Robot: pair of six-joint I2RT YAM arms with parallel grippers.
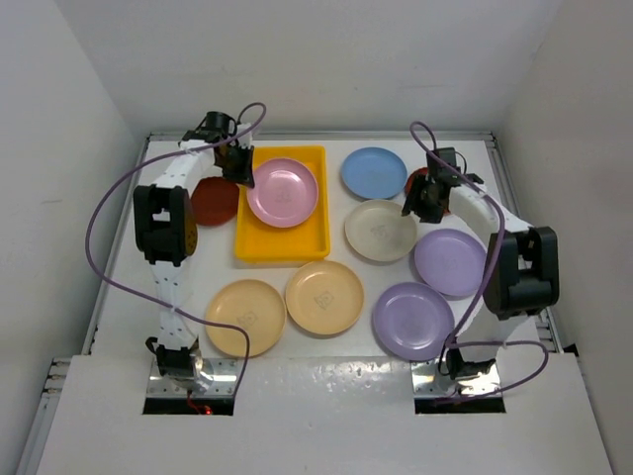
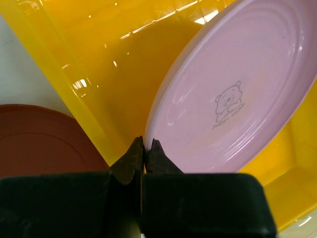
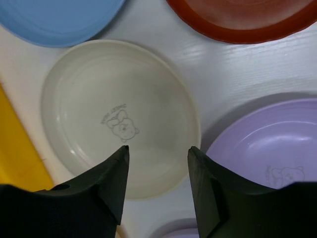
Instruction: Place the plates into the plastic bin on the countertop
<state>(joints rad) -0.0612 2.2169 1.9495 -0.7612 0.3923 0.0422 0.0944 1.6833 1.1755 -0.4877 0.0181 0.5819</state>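
Observation:
My left gripper (image 1: pixel 242 173) is shut on the left rim of the pink plate (image 1: pixel 283 192), which is tilted over the far half of the yellow plastic bin (image 1: pixel 282 245). In the left wrist view the jaws (image 2: pixel 145 145) pinch the pink plate's (image 2: pixel 237 94) edge above the bin's floor (image 2: pixel 114 59). My right gripper (image 1: pixel 415 206) is open and empty above the right edge of the cream plate (image 1: pixel 381 231). In the right wrist view the gripper (image 3: pixel 157 153) is open over the cream plate (image 3: pixel 99 99).
On the white countertop (image 1: pixel 366 361) lie a light blue plate (image 1: pixel 374 172), two lilac plates (image 1: pixel 450 262) (image 1: pixel 413 320), two tan plates (image 1: pixel 245 317) (image 1: pixel 324 297), a dark red plate (image 1: pixel 214 201) left of the bin, and another (image 1: pixel 419 182) partly hidden behind the right arm.

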